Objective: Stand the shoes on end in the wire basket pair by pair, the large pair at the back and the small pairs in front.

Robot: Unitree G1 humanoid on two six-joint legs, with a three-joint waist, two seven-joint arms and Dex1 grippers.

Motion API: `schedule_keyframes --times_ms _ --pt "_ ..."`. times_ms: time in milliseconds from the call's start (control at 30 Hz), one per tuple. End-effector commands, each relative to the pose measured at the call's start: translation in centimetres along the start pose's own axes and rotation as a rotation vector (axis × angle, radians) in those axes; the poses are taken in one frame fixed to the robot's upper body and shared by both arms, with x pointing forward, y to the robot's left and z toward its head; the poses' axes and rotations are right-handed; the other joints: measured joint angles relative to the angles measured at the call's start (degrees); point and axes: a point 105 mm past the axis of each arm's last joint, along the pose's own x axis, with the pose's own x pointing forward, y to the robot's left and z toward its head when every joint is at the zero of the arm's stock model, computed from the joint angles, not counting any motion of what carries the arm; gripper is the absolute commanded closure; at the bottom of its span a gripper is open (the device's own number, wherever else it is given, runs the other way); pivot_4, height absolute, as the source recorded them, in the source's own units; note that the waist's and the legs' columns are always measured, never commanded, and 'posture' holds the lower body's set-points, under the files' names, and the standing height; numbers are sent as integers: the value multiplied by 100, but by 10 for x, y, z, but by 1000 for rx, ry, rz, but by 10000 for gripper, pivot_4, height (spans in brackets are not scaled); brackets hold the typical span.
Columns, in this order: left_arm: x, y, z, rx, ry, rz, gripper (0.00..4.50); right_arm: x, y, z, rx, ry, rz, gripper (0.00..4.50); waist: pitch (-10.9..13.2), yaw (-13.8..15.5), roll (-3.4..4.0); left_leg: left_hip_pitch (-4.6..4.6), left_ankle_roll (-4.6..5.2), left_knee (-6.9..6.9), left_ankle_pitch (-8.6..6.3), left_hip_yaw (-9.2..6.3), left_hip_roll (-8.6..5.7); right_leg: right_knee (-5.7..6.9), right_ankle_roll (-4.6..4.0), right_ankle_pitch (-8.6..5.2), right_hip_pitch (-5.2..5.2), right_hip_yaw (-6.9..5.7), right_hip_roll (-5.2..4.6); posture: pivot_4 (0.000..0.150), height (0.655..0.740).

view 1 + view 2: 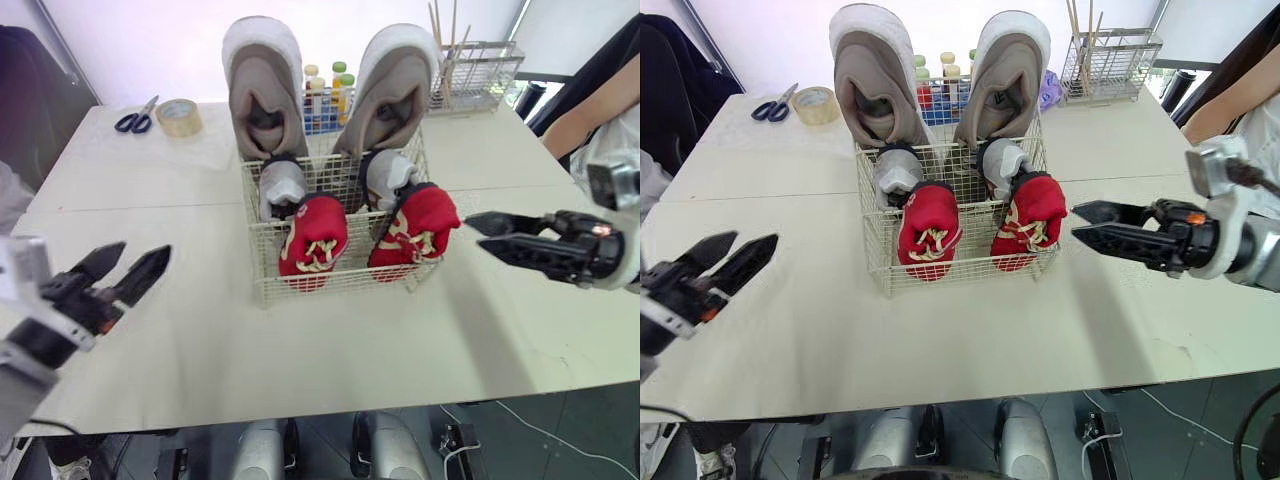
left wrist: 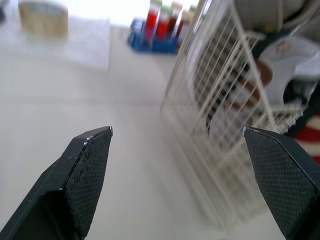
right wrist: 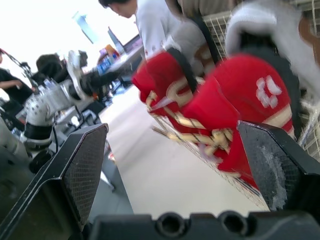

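The wire basket (image 1: pixel 340 285) stands mid-table. Two large tan shoes (image 1: pixel 264 85) (image 1: pixel 395 85) stand on end at its back. A small grey pair (image 1: pixel 281 183) (image 1: pixel 389 175) sits in front of them, and a red pair (image 1: pixel 315 232) (image 1: pixel 418 222) leans against the front wall. The right red shoe (image 3: pixel 240 95) tips over the basket's right front corner. My left gripper (image 1: pixel 145 250) hovers open over the table, well left of the basket, holding nothing. My right gripper (image 1: pixel 474 232) is open just right of the basket, its tips pointing at the right red shoe, apart from it.
Scissors (image 1: pixel 136 119) and a tape roll (image 1: pixel 179 116) lie at the back left. A rack of small bottles (image 1: pixel 325 95) stands behind the basket, and a wire rack with sticks (image 1: pixel 475 70) at the back right. A person's arm (image 1: pixel 590 110) reaches in at the far right.
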Motion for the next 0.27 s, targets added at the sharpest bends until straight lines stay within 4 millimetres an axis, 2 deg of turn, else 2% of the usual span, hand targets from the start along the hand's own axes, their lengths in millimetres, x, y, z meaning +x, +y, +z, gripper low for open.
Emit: schedule_keyframes --times_ms 33,133,200,267 --pt "-9 -1 -15 -6 64 -31 1535 -22 -8 -10 45 5 -93 0 1 65 -4 0 5 0 -4 0 -3 -2 -19 -11 1 -1 -1 1500 7400" --pt "-6 -3 -40 -12 125 -38 1535 -43 -23 -42 143 39 -213 0 -6 166 1 5 16 0 -32 -8 -9 -28 -23 -14 -6 -4 -3 1500 7400" --pt "-3 -7 -50 14 145 -61 1535 -46 -25 -51 153 54 -238 0 -5 171 2 6 34 1 -45 2 -10 -36 -24 -13 -4 3 -4 1500 7400" --pt "1 -9 -52 15 120 -72 1535 -45 -27 -57 149 75 -247 0 -5 170 7 -1 35 1 -44 13 -11 -32 -26 -11 7 17 -5 1500 7400"
